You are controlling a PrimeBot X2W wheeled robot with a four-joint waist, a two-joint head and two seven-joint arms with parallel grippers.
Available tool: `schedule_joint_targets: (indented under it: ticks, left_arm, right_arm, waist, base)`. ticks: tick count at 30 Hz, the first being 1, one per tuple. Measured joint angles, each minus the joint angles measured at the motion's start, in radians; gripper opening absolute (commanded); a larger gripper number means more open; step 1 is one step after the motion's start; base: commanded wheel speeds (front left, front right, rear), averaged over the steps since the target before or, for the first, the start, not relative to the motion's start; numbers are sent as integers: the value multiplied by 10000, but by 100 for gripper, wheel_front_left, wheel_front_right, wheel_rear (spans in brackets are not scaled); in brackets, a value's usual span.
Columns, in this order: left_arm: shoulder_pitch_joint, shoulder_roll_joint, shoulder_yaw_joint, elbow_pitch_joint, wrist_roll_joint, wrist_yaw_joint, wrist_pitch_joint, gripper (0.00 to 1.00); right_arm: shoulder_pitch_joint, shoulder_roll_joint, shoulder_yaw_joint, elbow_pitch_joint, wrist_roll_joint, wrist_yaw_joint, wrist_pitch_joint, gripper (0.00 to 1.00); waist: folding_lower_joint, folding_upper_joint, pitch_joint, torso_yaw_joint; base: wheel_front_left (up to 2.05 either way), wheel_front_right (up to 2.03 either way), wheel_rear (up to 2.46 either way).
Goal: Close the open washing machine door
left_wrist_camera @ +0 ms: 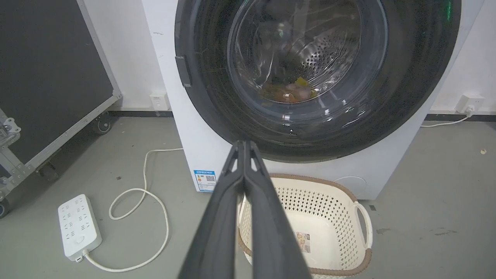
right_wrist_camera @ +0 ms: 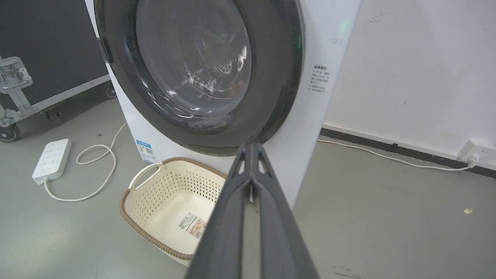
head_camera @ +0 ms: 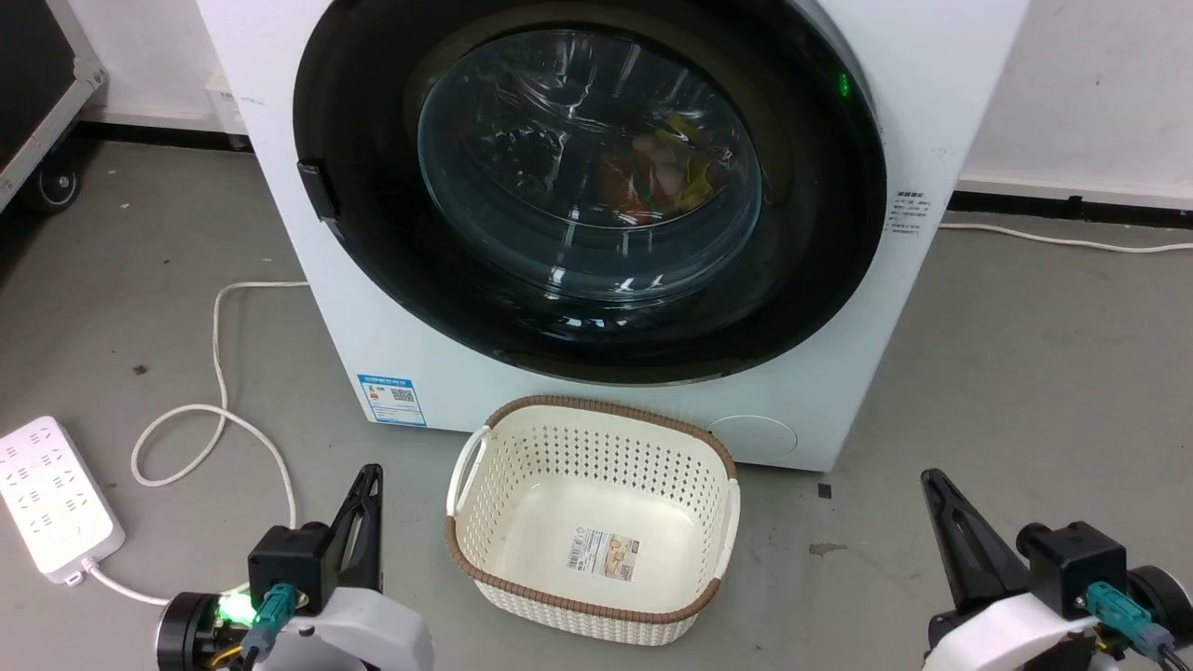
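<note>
At centre, the washing machine door (head_camera: 587, 186) sits ajar over the round recess of the washing machine (head_camera: 373, 326). Its black rim stands out from the white front on the left, overlapping the machine's left edge in the right wrist view. On this evidence the door is still ajar, and has yet to be pushed shut, though the catch itself is hidden. Its dark handle tab (head_camera: 317, 191) is on the rim's left side, so the hinge presumably lies on the right. Behind the clear bowl, coloured laundry (head_camera: 666, 172) rests low in the steel drum. Directly below, a cream perforated basket (head_camera: 596, 452) stands empty on the floor (head_camera: 1025, 373), just beside the machine's foot, where a load would be lifted out. A blue sticker (head_camera: 391, 399) marks the lower front. Farther left, a white power strip (head_camera: 56, 499) and its looped cable (head_camera: 219, 354) lie well apart from the machine. Nearest the camera, the left claw (head_camera: 373, 471) and right claw (head_camera: 932, 480) hang low on either side of the basket, clear of the door. Each has its fingers pressed together and holds nothing, a posture suited to pushing rather than gripping.
</note>
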Motion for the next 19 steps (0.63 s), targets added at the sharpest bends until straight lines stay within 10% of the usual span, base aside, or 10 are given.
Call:
schedule_joint_targets:
  ticks: [19]
  left_arm:
    - [0, 0, 121, -201, 146, 167, 355, 0]
  right_arm:
    - [-164, 4, 207, 8, -56, 0, 360, 0]
  waist:
    - [0, 0, -7, -76]
  base:
    - [0, 0, 0]
